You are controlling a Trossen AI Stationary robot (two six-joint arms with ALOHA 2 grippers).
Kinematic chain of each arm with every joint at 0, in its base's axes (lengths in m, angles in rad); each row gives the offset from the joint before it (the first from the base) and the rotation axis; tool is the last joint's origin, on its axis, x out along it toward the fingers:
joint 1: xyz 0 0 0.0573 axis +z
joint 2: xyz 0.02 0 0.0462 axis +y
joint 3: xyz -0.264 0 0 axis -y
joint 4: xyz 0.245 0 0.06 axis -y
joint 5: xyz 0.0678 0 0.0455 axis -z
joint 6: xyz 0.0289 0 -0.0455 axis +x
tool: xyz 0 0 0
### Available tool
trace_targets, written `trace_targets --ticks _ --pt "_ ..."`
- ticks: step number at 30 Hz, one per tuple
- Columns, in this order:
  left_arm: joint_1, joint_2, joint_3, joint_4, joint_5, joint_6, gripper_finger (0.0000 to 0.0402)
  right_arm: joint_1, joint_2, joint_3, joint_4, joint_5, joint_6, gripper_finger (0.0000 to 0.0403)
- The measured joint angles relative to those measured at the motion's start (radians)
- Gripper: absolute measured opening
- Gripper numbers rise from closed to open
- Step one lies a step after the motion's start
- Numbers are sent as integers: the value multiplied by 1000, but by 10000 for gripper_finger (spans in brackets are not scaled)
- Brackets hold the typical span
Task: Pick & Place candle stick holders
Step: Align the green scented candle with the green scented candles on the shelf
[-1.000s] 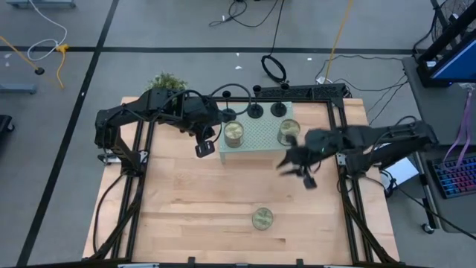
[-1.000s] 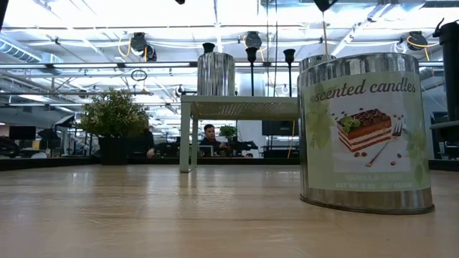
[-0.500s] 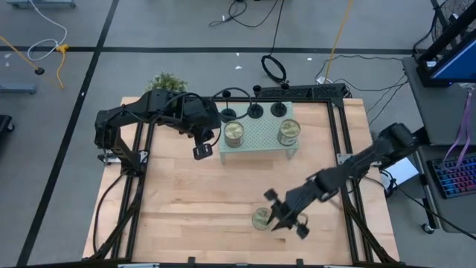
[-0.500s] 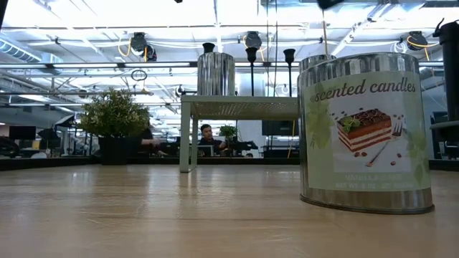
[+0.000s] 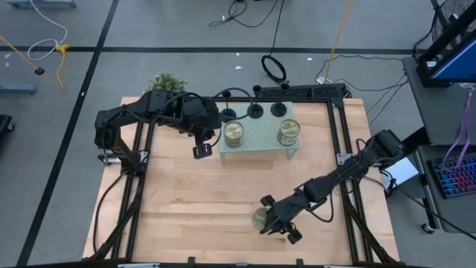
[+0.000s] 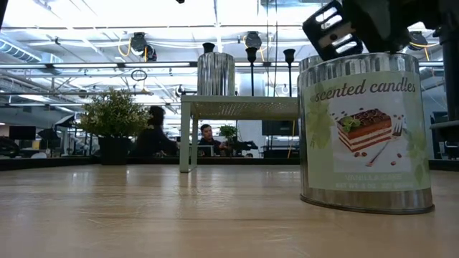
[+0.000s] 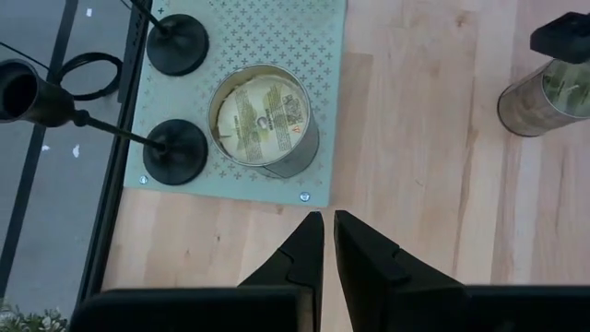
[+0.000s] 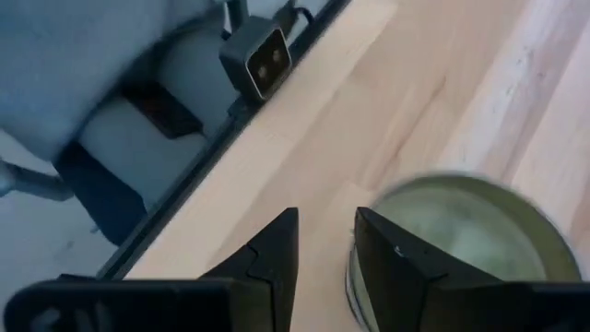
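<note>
your right gripper (image 5: 274, 221), fingers narrowly parted and holding nothing, sits at the round greenish-gold tin (image 5: 259, 218) on the wooden tabletop (image 5: 193, 193); your left gripper (image 5: 201, 151), nearly closed, hovers beside the pale green perforated rack (image 5: 259, 135), where the three black disc-based candle stick holders (image 5: 255, 110) stand along the far edge.

**Right arm stretched low, left arm folded back**

Right arm reaching long from its side toward the near edge, wrist bent down, right hand (image 5: 274, 219) low, fingers (image 8: 277, 254) slightly parted. Left arm folded at the far left, left hand (image 7: 327, 242) pointing down, fingers nearly closed, holding nothing.
</note>
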Motion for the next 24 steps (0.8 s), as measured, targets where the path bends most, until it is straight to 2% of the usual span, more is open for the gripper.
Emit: trace_targets --ticks 7,12,15,20,24 --pt "-2 0 0 -1 0 -13 37 -9 0 -1 -92 77 6 94" --pt "-2 0 0 -1 2 -25 37 -14 -1 0 -138 78 -26 92" --pt "-2 0 0 -1 3 -35 37 -14 -1 0 -145 75 -78 77" --pt "-2 0 0 -1 3 -35 37 -27 -1 0 -165 35 -90 14" --pt "-1 0 0 -1 5 -38 37 -42 -36 -3 -103 -49 -25 12"
